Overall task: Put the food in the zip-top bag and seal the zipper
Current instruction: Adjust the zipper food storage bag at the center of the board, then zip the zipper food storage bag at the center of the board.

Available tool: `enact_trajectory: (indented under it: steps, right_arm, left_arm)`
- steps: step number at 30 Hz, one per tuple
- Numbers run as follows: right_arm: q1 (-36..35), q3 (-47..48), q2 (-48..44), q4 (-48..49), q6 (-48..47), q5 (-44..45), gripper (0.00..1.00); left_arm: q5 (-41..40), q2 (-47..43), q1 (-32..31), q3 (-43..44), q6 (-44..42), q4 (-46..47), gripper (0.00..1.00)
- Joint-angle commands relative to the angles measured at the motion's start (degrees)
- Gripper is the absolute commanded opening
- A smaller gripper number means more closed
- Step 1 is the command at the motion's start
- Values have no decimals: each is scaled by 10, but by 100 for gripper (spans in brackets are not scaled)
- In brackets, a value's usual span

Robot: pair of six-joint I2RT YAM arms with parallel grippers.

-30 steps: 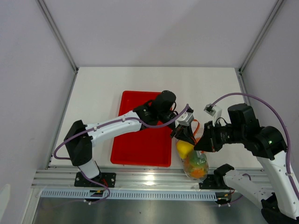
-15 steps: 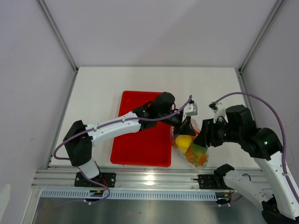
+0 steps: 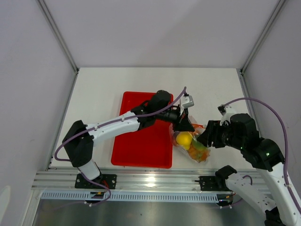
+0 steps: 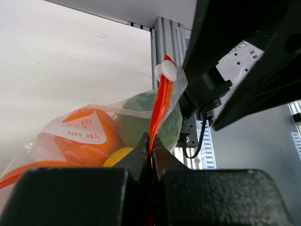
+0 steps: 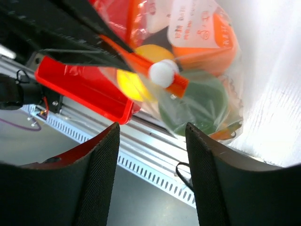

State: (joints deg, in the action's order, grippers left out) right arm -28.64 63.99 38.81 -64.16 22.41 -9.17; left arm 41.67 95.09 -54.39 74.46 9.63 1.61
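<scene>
The clear zip-top bag [image 3: 192, 145] lies right of the red tray, holding the toy food: a yellow fruit [image 3: 184, 140], an orange [image 4: 82, 136] and a green round fruit [image 4: 146, 117]. My left gripper [image 3: 184, 124] is shut on the bag's red-orange zipper strip [image 4: 160, 106], which runs up to a white slider [image 4: 165, 72]. My right gripper [image 3: 205, 138] is open just right of the bag, its fingers [image 5: 99, 174] apart and holding nothing. In the right wrist view the slider [image 5: 162, 74] and green fruit [image 5: 197, 103] lie ahead of the open jaws.
The red tray [image 3: 141, 139] lies left of the bag, under my left arm. The aluminium rail [image 3: 141, 179] runs along the table's near edge, close below the bag. Grey walls enclose the white table [image 3: 207, 89].
My left gripper has pulled the bag's mouth toward the table's far side, so the bag has shifted away from the rail. My right gripper has moved the same way and is still close beside the bag.
</scene>
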Motion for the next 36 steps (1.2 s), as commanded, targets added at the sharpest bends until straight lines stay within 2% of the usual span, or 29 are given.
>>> enact_trajectory:
  steps: [1,3,7,13,16,20,24,26,31,33,34,36]
  right_arm:
    - [6,-25,-5,55,4,32,59]
    - [9,-35,-6,83,-3,31,55]
    - [17,-50,-12,132,-14,38,55]
    - [38,-41,-12,133,-28,58,62]
    - [44,-50,-8,141,-35,46,63]
    - [49,-77,-8,172,-30,-16,50]
    - [50,-113,-34,222,-18,-78,31]
    - [50,-120,-37,233,-11,-93,27]
    - [51,-134,-37,261,-6,-109,25]
    - [54,-135,-39,267,-10,-107,14]
    - [55,-131,-39,266,-11,-105,2]
    - [58,-124,-37,254,-18,-94,0]
  left_arm:
    - [36,-33,7,-11,26,48,1]
    - [48,-36,8,-20,29,61,1]
    - [65,-40,14,-32,41,81,1]
    - [74,-46,24,-46,49,89,1]
    - [75,-48,27,-48,54,96,1]
    - [79,-46,31,-46,66,104,1]
    - [76,-45,34,-44,76,106,1]
    - [77,-46,36,-47,79,110,1]
    - [86,-43,38,-48,86,118,1]
    - [86,-42,39,-48,86,118,0]
    - [87,-42,39,-50,86,117,1]
    - [95,-44,40,-51,81,117,1]
